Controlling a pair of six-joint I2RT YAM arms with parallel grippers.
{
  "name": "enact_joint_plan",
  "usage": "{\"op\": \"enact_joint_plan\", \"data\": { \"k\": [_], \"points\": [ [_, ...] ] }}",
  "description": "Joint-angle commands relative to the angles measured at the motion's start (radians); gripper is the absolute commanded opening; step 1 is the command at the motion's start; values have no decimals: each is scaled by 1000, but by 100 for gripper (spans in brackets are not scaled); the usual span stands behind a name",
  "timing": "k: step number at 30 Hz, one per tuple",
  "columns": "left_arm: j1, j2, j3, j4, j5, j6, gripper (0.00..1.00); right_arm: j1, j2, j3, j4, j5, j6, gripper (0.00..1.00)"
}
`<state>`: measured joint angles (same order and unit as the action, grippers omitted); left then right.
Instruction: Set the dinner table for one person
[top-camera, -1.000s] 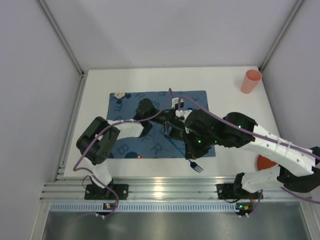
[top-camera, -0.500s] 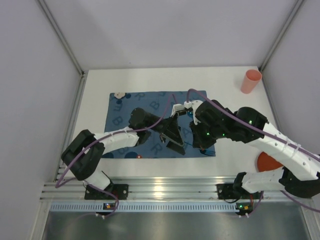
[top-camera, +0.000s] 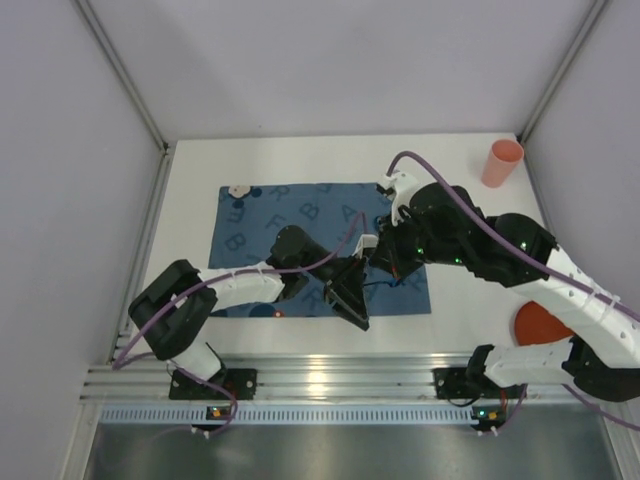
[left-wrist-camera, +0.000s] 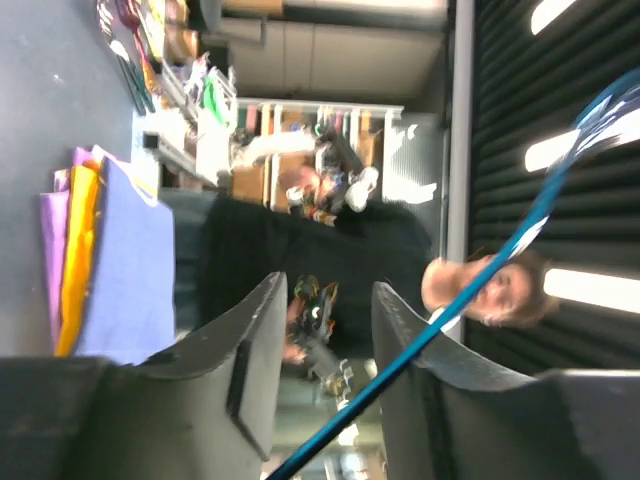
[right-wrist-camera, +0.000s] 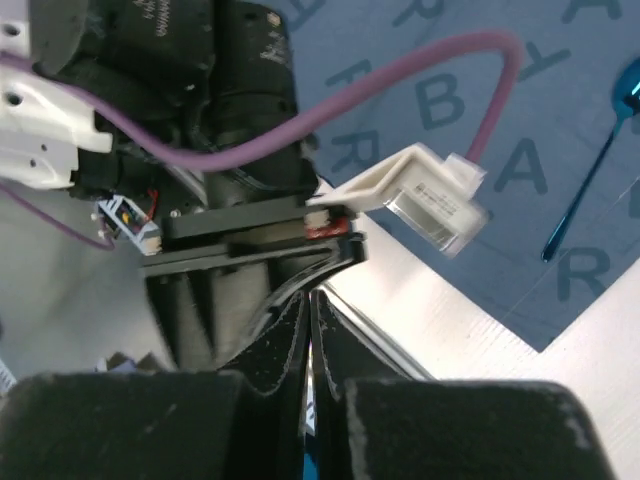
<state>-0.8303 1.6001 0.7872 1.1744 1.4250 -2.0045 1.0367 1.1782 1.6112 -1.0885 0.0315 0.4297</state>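
Both arms (top-camera: 470, 245) inward, high over placemat (top-camera: 250, 235)

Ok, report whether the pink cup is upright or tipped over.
Upright: the pink cup stands on its base, its round open rim facing the overhead camera.

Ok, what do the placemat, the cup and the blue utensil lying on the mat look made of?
The placemat looks like cloth: matte dark blue, printed letters. The cup is probably plastic: even matte salmon colour, though too small to be sure. The blue utensil is likely coated metal: thin with a glossy sheen; plastic not ruled out.
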Motion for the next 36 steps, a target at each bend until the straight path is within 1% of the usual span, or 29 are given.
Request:
{"op": "enact_joint_plan", "data": {
  "k": [1,2,3,4,6,8,9,10,11,12,13,14,15,16,17,18,19,21,22,24,25,27,28,30,31,32,33,34,36],
  "points": [
    [10,-78,38,509,-92,-163,5,-29,24,-47,-126,94,-26,0],
    [10,-80,31,486,-92,-143,0,-33,26,-45,-126,93,-29,0],
    [10,-88,23,416,-90,-120,0,-38,26,-45,-125,91,-31,0],
    [11,-91,9,389,-97,-72,0,-43,28,-43,-125,87,-29,0],
    [11,-107,-2,348,-112,-30,0,-44,26,-51,-117,82,-28,0],
    [11,-121,-5,250,-130,48,0,-47,24,-59,-110,76,-23,0],
    [11,-140,0,193,-133,149,0,-47,23,-68,-108,73,-23,0],
    [14,-156,6,-37,-136,233,0,-47,23,-69,-109,73,-20,0],
    [17,-173,18,-205,-150,347,0,-47,21,-71,-113,76,-22,0],
    [25,-196,83,-492,-178,708,0,-47,20,-68,-117,82,-19,0],
    [43,-215,142,-1081,-230,930,0,-47,20,-59,-125,96,-14,0],
    [43,-201,202,-1312,-373,1096,0,-47,17,-48,-146,103,-11,0],
    [48,-181,296,-1451,-433,1292,0,-47,18,-10,-163,111,-8,0],
    [63,-125,334,-1548,-477,1349,0,-49,20,15,-181,146,3,1],
    [78,-96,371,-1723,-561,1390,0,-50,26,42,-224,163,9,4],
    [95,-74,423,-1775,-611,1436,0,-50,32,105,-244,182,17,9],
    [124,-59,434,-1811,-676,1444,0,-50,37,139,-264,229,33,26],
    [166,-37,440,-1857,-795,1437,0,-50,58,237,-313,278,58,46],
    [218,-31,435,-1860,-814,1429,0,-52,64,268,-321,325,85,65],
    [273,-2,432,-1895,-856,1414,0,-55,74,340,-326,355,115,77],
    [319,4,432,-1903,-867,1414,0,-56,75,358,-314,376,119,86],
    [356,23,443,-1930,-893,1434,0,-59,67,387,-292,393,127,91],
    [381,27,452,-1947,-941,1446,0,-63,60,391,-269,403,126,95],
    [398,40,494,-2021,-1044,1469,0,-70,51,385,-248,406,119,97],
    [422,40,506,-2039,-1163,1472,0,-76,47,377,-240,406,118,98],
    [437,40,515,-2056,-1213,1475,0,-81,46,371,-225,400,115,98],
    [479,38,532,-2088,-1271,1477,0,-89,47,356,-222,395,110,99],
    [499,37,538,-2101,-1376,1477,0,-90,49,348,-217,381,107,99],
    [554,24,553,-2115,-1489,1481,0,-96,57,328,-215,366,98,99]
  ]
}}
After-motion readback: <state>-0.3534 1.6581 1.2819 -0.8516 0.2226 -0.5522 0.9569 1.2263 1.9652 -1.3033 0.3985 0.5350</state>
